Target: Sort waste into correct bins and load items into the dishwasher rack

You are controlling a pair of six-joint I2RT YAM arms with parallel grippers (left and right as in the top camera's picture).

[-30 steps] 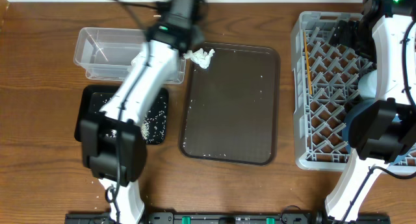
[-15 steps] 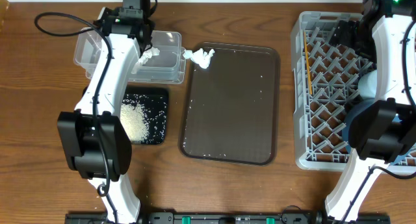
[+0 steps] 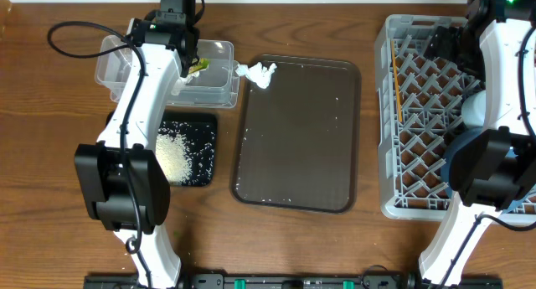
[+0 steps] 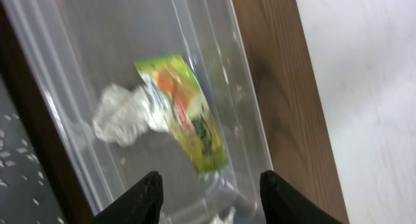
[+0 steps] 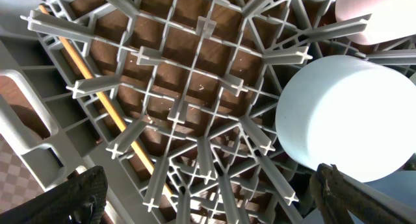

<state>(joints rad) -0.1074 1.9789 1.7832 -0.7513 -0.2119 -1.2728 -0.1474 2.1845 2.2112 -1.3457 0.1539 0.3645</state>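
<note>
My left gripper point(image 3: 189, 54) hangs open over the clear tub point(image 3: 121, 67). In the left wrist view the open jaws point(image 4: 211, 199) are above the yellow-green wrapper point(image 4: 188, 113) and a crumpled tissue point(image 4: 123, 115), both loose in the tub point(image 4: 214, 29). The wrapper also shows in the overhead view point(image 3: 199, 64). Another tissue point(image 3: 260, 73) lies at the brown tray's far left corner. Rice point(image 3: 172, 153) is heaped in the black tray point(image 3: 205, 130). My right gripper point(image 3: 441, 43) is open and empty point(image 5: 208, 204) over the grey rack point(image 3: 389, 155). The rack holds a yellow stick point(image 5: 97, 87), a light-blue bowl point(image 5: 351, 113) and a pink cup point(image 5: 370, 16).
The brown serving tray point(image 3: 297, 138) lies between the bins and the rack, with a few stray rice grains on it. The yellow stick point(image 3: 396, 84) lies along the rack's left side. The table's far edge runs just behind the tub.
My left arm swung left from the clear tub's right end to its middle. The wrapper has left its jaws and now lies in the tub. The right arm has not moved.
</note>
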